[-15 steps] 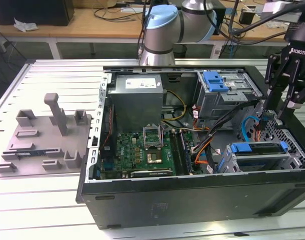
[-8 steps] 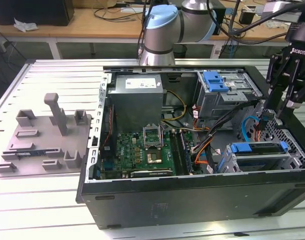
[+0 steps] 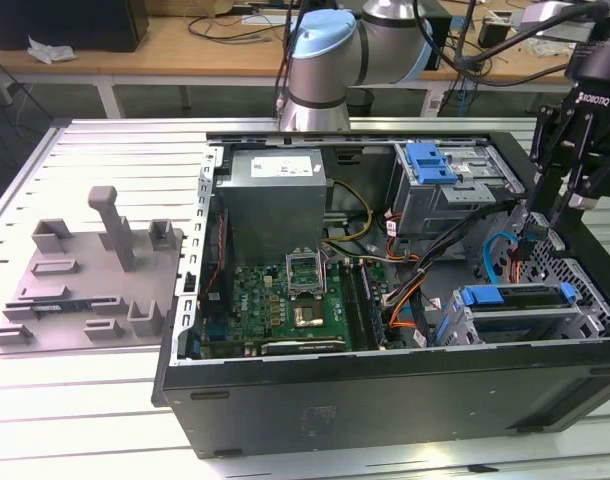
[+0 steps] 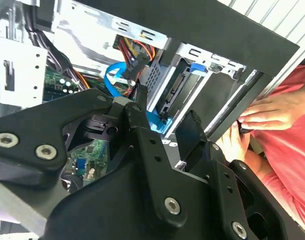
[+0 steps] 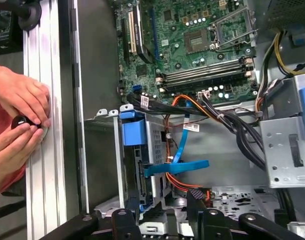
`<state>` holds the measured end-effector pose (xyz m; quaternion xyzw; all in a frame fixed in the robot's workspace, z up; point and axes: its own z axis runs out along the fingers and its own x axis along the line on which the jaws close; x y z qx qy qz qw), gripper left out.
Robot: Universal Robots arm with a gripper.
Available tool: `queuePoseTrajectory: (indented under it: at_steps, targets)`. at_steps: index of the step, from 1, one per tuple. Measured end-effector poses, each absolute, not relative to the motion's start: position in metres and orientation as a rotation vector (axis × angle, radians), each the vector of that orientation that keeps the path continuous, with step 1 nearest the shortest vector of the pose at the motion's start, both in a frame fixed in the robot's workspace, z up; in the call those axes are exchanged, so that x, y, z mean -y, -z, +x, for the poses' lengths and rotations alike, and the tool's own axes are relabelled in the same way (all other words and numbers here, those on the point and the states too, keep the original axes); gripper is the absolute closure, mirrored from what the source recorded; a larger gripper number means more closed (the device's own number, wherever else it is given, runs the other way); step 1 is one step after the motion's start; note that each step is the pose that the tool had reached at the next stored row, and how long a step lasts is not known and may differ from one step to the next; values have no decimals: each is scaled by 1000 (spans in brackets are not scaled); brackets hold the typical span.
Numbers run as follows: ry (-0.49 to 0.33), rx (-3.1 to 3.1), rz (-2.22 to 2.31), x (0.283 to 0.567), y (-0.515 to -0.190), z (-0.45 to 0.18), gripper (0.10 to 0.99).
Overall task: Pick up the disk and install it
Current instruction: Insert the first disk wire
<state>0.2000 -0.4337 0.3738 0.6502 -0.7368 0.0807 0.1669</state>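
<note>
Claw [image 3: 535,222] hangs above the computer case [image 3: 385,400] at the exterior view's right, behind the lower drive cage [image 3: 505,325], where the disk [image 3: 515,296] lies slotted in. In the second wrist view the claw [image 4: 165,115] is spread apart and grips nothing, with the disk [image 4: 175,87] beyond it in the cage. In the first wrist view the empty claw [image 5: 163,206] sits near the disk [image 5: 132,134], with a blue cable [image 5: 185,167] beside it. I judge the install nearly done; any last seating calls for a straight push clear of that cable
</note>
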Motion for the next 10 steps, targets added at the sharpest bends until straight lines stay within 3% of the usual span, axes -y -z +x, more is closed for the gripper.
queuePoseTrajectory:
  at_steps: [10]
  targets:
    - [-267,2082,1832,415,-368,210,580]
